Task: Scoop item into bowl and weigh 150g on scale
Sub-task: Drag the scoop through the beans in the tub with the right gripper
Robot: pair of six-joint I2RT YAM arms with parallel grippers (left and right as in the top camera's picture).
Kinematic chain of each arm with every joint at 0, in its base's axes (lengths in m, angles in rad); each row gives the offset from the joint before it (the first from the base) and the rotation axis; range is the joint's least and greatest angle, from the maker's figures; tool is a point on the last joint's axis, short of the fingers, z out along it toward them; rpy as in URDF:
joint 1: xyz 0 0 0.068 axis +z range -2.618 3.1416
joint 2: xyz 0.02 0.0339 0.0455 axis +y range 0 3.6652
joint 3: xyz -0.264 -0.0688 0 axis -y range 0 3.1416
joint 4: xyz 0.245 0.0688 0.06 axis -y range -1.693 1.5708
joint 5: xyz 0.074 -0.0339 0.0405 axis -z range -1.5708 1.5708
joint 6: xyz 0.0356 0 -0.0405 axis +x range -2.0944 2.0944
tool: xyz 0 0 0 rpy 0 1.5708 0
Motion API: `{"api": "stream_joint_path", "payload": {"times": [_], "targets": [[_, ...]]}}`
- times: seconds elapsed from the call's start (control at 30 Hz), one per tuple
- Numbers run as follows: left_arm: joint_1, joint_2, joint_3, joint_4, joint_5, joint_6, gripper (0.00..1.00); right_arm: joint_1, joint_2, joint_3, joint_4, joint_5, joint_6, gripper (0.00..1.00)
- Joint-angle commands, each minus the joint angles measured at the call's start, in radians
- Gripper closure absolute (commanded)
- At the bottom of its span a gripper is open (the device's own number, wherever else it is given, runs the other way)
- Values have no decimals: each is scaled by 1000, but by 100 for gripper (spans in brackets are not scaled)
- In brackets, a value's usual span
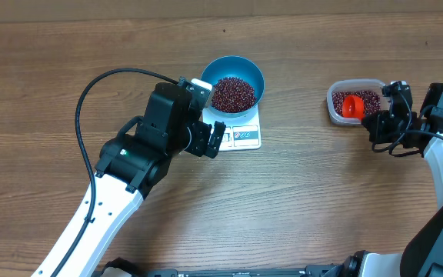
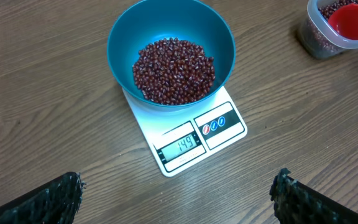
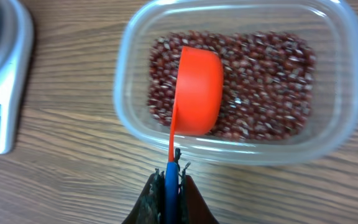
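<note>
Two roles: my left gripper (image 1: pixel 212 138), spread empty, frames the scale (image 2: pixel 229 124) under the bowl (image 2: pixel 123 37) of beans (image 2: pixel 174 70); my right gripper (image 3: pixel 169 180) clenches the scoop (image 3: pixel 199 90) in the tub (image 3: pixel 334 124) at right, for topping up.

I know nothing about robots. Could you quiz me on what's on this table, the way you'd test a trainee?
1. True or false: the blue bowl holding beans stands on the scale.
2. What does the right pincer grip?
A) the bowl's rim
B) the handle of the red scoop
C) nothing
3. Fill in: the jaws of the left pincer are ____.

Key: 1 true; 2 B; 3 open.
</note>
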Motion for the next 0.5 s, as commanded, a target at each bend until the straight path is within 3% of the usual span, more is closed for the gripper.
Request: {"api": "stream_joint_path", "payload": {"times": [0.0, 0.47], "targets": [[4, -2, 5, 4, 7, -14, 0, 4, 4, 3, 6, -84, 3, 96], [4, -2, 5, 4, 7, -14, 0, 3, 4, 3, 23, -36, -2, 96]]}}
